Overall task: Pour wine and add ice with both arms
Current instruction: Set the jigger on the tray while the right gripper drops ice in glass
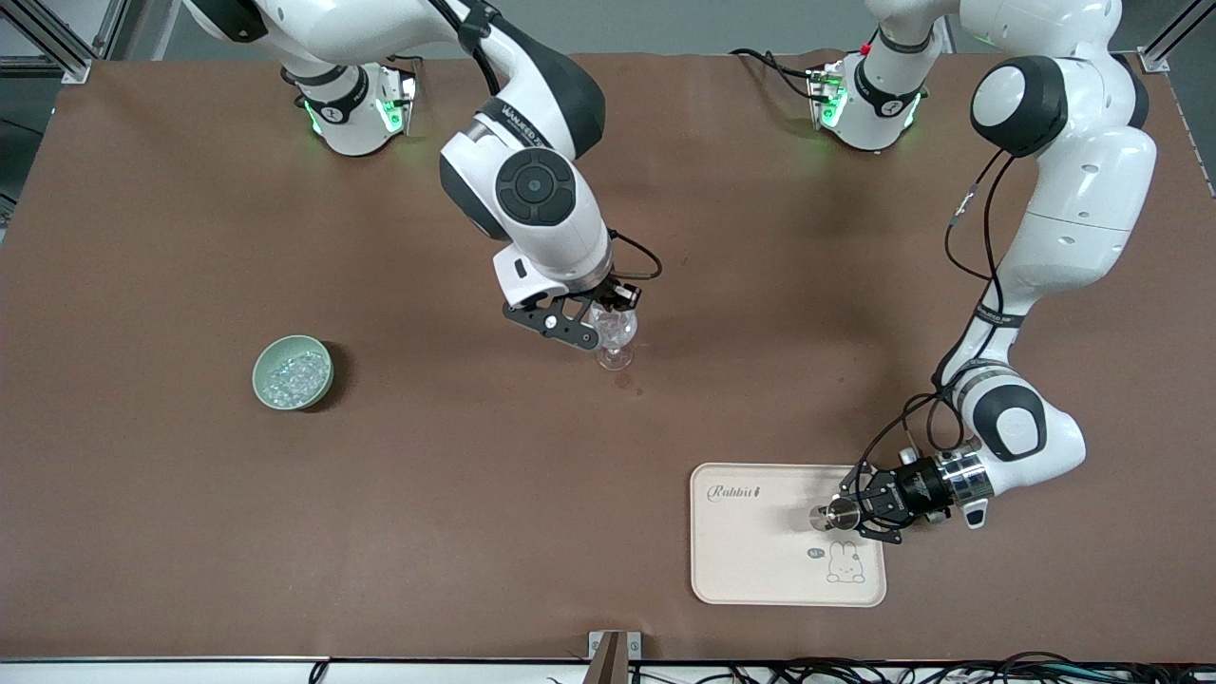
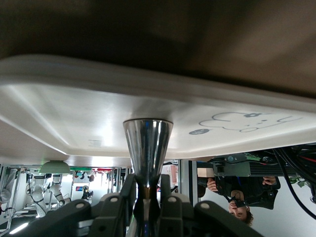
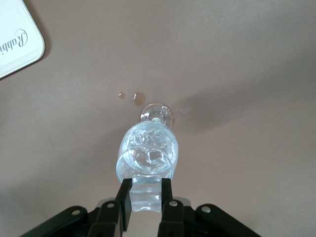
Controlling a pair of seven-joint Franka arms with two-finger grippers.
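Sitting on the worktop (image 1: pixel 475 475) toward the right arm's end: a pale green bowl (image 1: pixel 323 385), filled with ice (image 1: pixel 293 373).

Hovering over the middle of the worktop, right tool (image 1: pixel 594 328) pinching one clear ice chunk (image 3: pixel 145 195) between nearly closed fingers, directly above the mouth of the stemmed glass (image 1: pixel 616 337). Already holding a few chunks, that glass, and standing upright. Lying just beside its foot: two small wet drops (image 3: pixel 136 96).

Reaching low over the cream tray (image 1: pixel 760 551) toward the left arm's end, left tool (image 1: pixel 855 513) releasing the silvery jigger (image 1: pixel 836 515) at its narrow waist, fingers opening around it. Touching the tray or just clear of it: cannot tell. Not showing any wine, inside or out.

Judging by this, adding ice, with the jigger parked at the tray.

Calling next for opening the right tool a little while staying centred over the rim, letting the chunk drop in without nudging the glass.
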